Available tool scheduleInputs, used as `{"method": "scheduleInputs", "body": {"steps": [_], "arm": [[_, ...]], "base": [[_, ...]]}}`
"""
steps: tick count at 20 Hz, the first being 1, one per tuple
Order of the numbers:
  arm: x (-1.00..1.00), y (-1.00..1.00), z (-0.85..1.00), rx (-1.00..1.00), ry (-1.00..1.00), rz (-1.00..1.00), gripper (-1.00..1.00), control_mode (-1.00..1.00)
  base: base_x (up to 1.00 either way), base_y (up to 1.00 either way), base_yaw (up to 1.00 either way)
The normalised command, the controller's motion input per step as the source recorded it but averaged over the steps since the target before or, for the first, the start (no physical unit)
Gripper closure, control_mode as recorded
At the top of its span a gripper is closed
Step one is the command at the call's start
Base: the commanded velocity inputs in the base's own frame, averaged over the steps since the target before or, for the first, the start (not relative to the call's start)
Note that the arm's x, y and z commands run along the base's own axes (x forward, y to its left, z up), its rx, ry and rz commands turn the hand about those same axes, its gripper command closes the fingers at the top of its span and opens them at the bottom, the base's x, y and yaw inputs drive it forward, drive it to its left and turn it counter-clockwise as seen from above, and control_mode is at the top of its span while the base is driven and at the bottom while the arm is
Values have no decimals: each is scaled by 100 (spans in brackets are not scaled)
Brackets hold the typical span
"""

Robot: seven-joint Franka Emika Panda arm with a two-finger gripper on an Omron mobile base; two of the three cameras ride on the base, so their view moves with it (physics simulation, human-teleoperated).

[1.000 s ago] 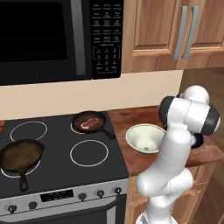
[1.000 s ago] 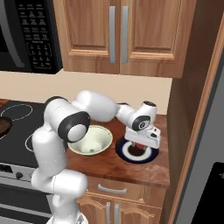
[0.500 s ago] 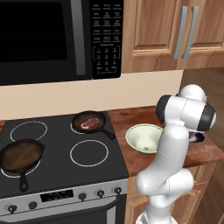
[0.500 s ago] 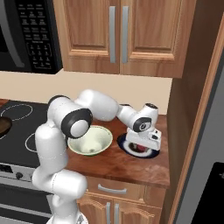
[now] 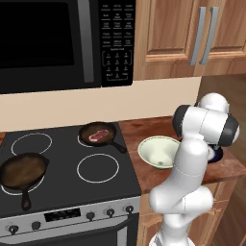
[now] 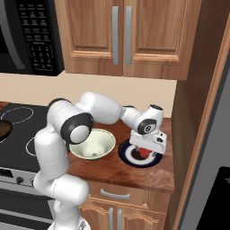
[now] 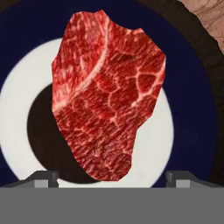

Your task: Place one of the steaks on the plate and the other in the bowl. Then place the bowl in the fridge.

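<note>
Gripper (image 6: 144, 152) low over plate (image 6: 128, 152), fingers spread wide, grasping nothing. One steak (image 7: 107, 96) lies flat on plate. Second steak (image 5: 99, 135) in skillet (image 5: 98, 134) on stove. Bowl (image 6: 93, 143) beside plate.

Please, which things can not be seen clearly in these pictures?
- Plate: in the left base view the arm hides nearly all of it.
- Steak on the plate: in the right base view the claw covers most of it.
- Claw fingertips: in the left base view the arm hides them.
</note>
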Motion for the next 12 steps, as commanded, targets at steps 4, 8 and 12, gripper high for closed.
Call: {"method": "scheduleInputs", "body": {"steps": [4,8,12], "arm": [[-62,16,68,-7,-5,-4,-100,-100],[-91,48,61,-5,-8,-6,-100,-100],[-100,76,46,-9,-5,-8,-100,-100]], "base": [[0,0,0],[0,0,0],[0,0,0]]}}
